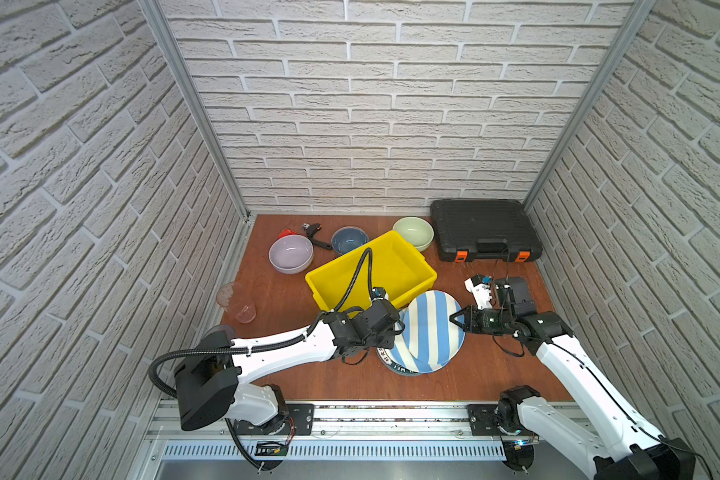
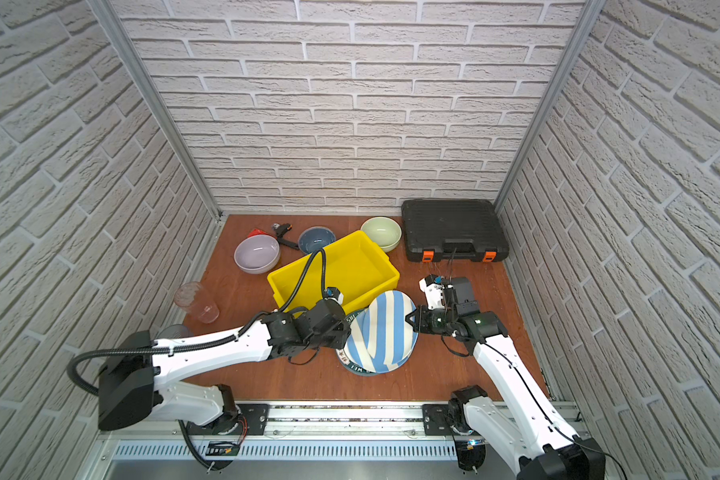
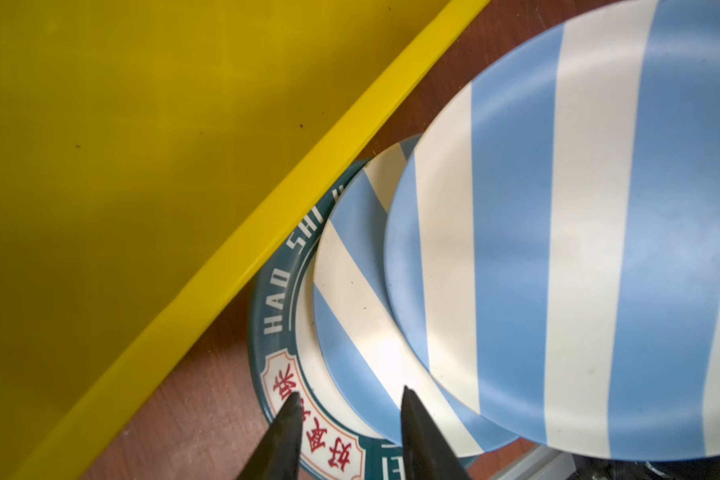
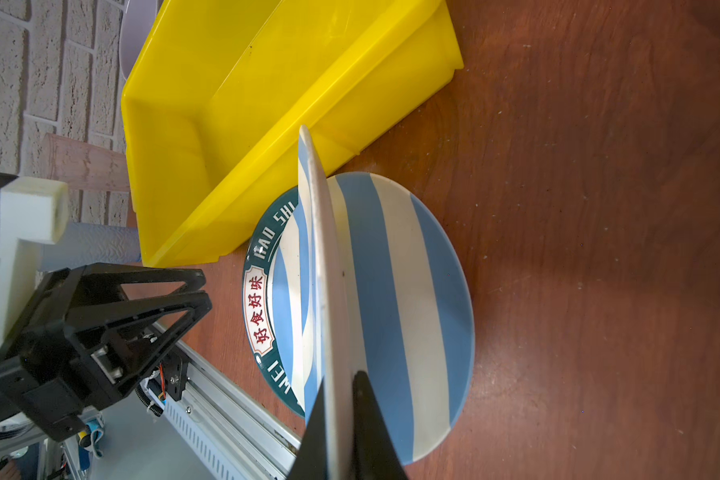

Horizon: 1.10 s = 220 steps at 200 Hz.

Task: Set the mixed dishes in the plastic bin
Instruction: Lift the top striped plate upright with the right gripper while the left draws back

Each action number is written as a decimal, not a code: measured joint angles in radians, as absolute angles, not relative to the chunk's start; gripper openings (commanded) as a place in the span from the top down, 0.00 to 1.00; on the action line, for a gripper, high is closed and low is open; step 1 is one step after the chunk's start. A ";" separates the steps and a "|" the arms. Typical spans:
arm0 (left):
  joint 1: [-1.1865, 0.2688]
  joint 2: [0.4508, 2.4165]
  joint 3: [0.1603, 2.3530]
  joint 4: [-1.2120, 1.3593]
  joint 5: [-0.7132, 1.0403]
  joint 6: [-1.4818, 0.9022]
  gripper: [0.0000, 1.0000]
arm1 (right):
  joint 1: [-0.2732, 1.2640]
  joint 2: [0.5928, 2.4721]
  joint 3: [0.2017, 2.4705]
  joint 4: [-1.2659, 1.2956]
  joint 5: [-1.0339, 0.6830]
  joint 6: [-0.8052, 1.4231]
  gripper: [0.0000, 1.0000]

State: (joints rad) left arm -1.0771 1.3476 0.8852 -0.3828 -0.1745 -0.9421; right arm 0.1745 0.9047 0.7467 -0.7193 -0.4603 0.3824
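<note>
My right gripper (image 1: 454, 320) (image 4: 341, 380) is shut on the rim of a blue-white striped plate (image 1: 433, 328) (image 2: 391, 324) (image 3: 599, 208) (image 4: 325, 270), which hangs tilted above the stack. A second striped plate (image 3: 362, 316) (image 4: 287, 291) lies under it on a white printed plate with a green rim (image 1: 395, 368) (image 3: 279, 291). Across the stack, my left gripper (image 1: 398, 328) (image 3: 348, 392) is open and holds nothing. The empty yellow plastic bin (image 1: 391, 266) (image 2: 350, 266) (image 4: 225, 104) stands just behind the plates.
A lilac bowl (image 1: 290, 253), a dark-blue bowl (image 1: 349, 240) and a pale-green bowl (image 1: 412, 232) sit behind the bin. A pink tumbler (image 1: 235, 301) lies at the left edge, another (image 1: 221, 332) half hidden by my left arm. A black case (image 1: 483, 228) and a wrench (image 1: 314, 232) lie at the back.
</note>
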 measured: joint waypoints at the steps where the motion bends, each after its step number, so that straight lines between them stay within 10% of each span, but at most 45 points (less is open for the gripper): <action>1: -1.076 1.346 0.885 -0.384 -0.175 -0.942 0.58 | 0.175 0.905 0.748 -0.721 -0.459 0.382 0.94; 220: -0.705 0.968 0.736 -0.675 -0.256 -0.904 0.52 | 0.267 1.234 1.189 -0.656 -0.505 0.333 0.94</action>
